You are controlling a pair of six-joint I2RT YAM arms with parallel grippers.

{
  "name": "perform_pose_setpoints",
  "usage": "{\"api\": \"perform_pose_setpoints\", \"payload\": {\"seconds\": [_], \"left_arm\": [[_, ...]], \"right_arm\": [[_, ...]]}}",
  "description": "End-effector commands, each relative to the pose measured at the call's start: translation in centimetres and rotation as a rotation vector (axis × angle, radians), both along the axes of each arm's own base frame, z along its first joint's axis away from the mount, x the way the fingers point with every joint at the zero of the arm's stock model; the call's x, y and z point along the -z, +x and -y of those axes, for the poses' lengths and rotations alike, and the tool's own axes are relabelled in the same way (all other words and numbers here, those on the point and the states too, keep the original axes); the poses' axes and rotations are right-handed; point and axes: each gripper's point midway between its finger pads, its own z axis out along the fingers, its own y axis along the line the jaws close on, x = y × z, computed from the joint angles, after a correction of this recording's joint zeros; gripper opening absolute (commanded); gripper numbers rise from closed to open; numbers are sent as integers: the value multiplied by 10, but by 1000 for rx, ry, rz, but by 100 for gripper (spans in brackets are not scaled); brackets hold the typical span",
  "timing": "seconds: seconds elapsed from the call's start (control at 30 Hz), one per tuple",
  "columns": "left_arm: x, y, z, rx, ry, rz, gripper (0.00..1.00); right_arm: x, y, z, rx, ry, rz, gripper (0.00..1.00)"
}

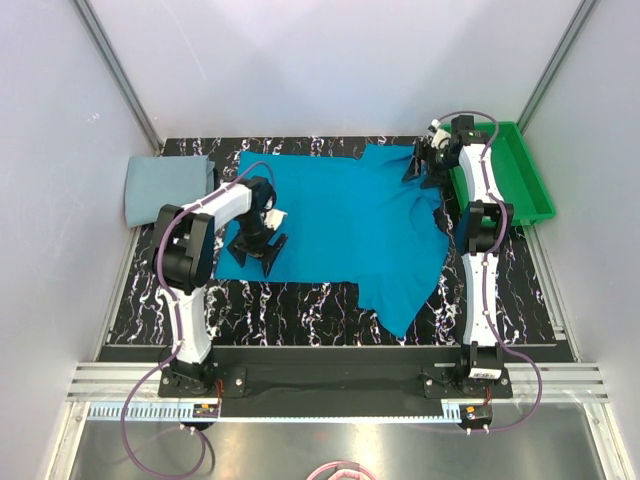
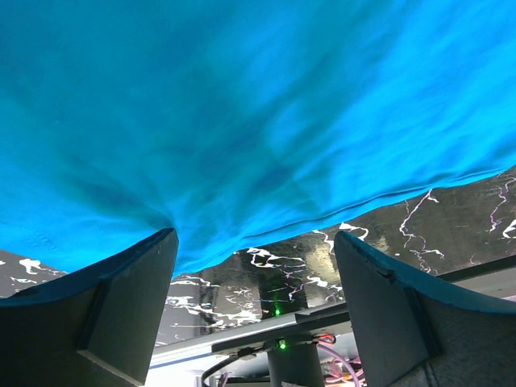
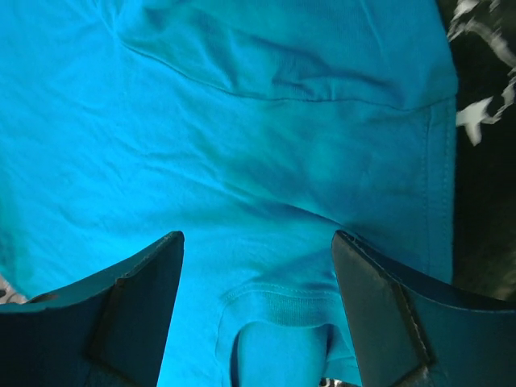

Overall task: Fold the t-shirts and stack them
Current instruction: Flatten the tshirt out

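Note:
The teal-blue t-shirt (image 1: 340, 225) lies spread across the marble table, with one part trailing toward the near edge. A pale grey-blue t-shirt (image 1: 165, 187) sits folded at the far left. My left gripper (image 1: 256, 256) is open at the teal shirt's left edge. In the left wrist view the hem (image 2: 266, 234) runs just past the open left gripper (image 2: 256, 242), and the left finger (image 2: 121, 298) touches the cloth. My right gripper (image 1: 421, 163) is open over the shirt's far right corner. The ribbed collar (image 3: 282, 294) lies between its fingers (image 3: 395, 306), ungripped.
A green plastic tray (image 1: 525, 185) stands at the far right, just beside the right arm. Bare black marble table (image 1: 290, 300) shows along the near edge. Grey walls close in the left, right and back sides.

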Motion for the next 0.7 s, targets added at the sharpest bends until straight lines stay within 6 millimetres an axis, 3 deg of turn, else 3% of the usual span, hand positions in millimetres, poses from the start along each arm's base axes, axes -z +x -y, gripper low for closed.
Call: {"api": "perform_pose_setpoints", "payload": {"seconds": [0.0, 0.2, 0.3, 0.33, 0.4, 0.43, 0.47, 0.5, 0.53, 0.57, 0.6, 0.63, 0.67], "left_arm": [[2, 8, 2, -3, 9, 18, 84], [1, 35, 7, -4, 12, 62, 84], [-11, 49, 9, 3, 13, 119, 83], [-20, 59, 9, 10, 11, 161, 83], [-45, 78, 7, 6, 27, 268, 85], [-55, 85, 6, 5, 32, 308, 86], [-64, 92, 2, 2, 56, 347, 87], [-80, 97, 1, -1, 53, 396, 87], [-88, 101, 0, -6, 44, 433, 91], [-94, 103, -1, -10, 34, 462, 91], [-108, 104, -5, -10, 23, 503, 92], [-115, 109, -5, 2, 9, 542, 92], [-129, 111, -11, 12, 22, 601, 92]], "right_arm": [[35, 15, 27, 45, -124, 22, 83], [16, 20, 30, 35, -135, 71, 83], [-17, 15, 26, 22, -108, 97, 84], [-45, 15, 25, 19, -109, 139, 85], [-73, 12, 26, 3, -128, 191, 86], [-111, 11, 27, 3, -147, 264, 86], [-128, 10, 34, -3, -195, 309, 86], [-125, 8, 38, -8, -222, 326, 86], [-173, 1, 43, -29, -275, 445, 87], [-152, -14, 48, -47, -313, 407, 87], [-167, -14, 50, -69, -344, 488, 87], [-205, -31, 48, -101, -373, 581, 87], [-185, -51, 44, -200, -385, 569, 86]]}}
